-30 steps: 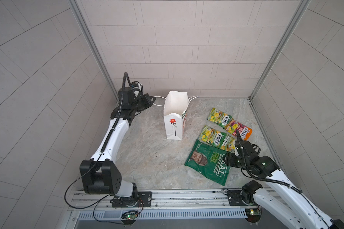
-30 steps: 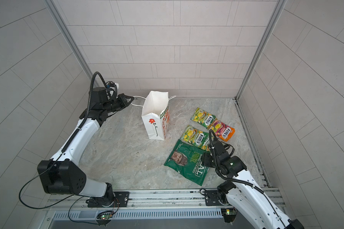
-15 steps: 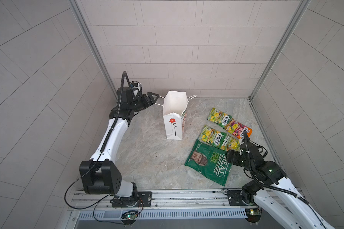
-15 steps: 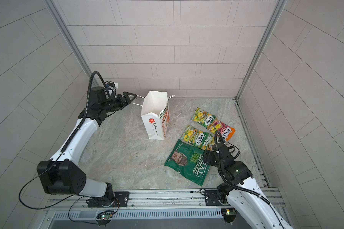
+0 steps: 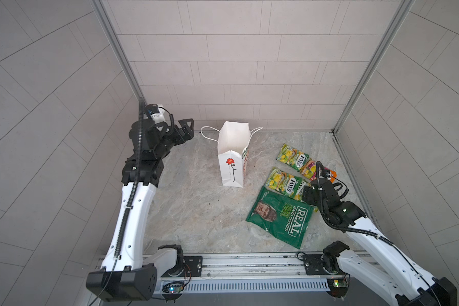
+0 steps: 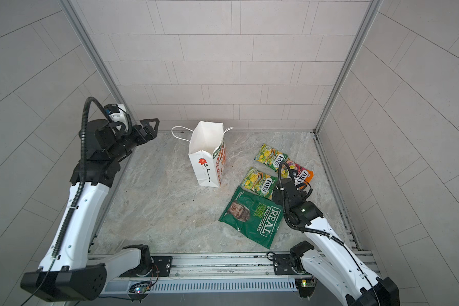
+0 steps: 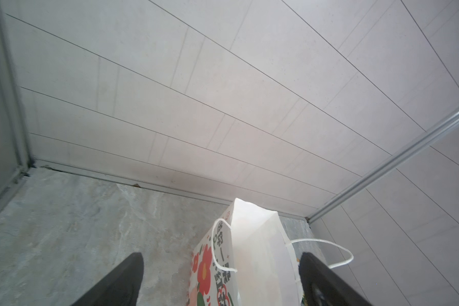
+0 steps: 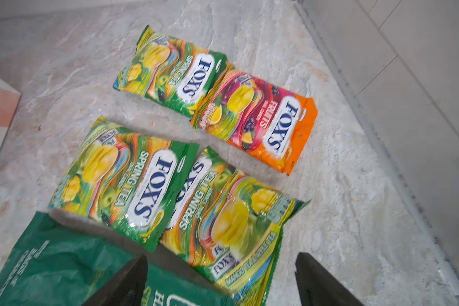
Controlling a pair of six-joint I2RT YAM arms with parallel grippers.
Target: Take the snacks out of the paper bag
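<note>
The paper bag (image 5: 229,169) stood upright, nearer the left gripper (image 5: 187,128) (jaws wide, empty). The right gripper (image 8: 220,257) gaped empty over the snacks (image 8: 133,182).

Bare stone floor (image 5: 191,212) lies open left of and before the upright paper bag (image 5: 232,169), its mouth gaping upward. FOX'S packets (image 5: 284,182) and the REAL crisp bag (image 5: 278,216) crowd the right side.

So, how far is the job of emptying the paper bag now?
Done: on the table, beside the upright paper bag, lie the REAL crisp bag, three FOX'S Spring Tea packets and one FOX'S Fruits packet. In hand: nothing; the left gripper and right gripper are both open and empty. Left: perhaps nothing, though the bag's bottom is not visible.
</note>
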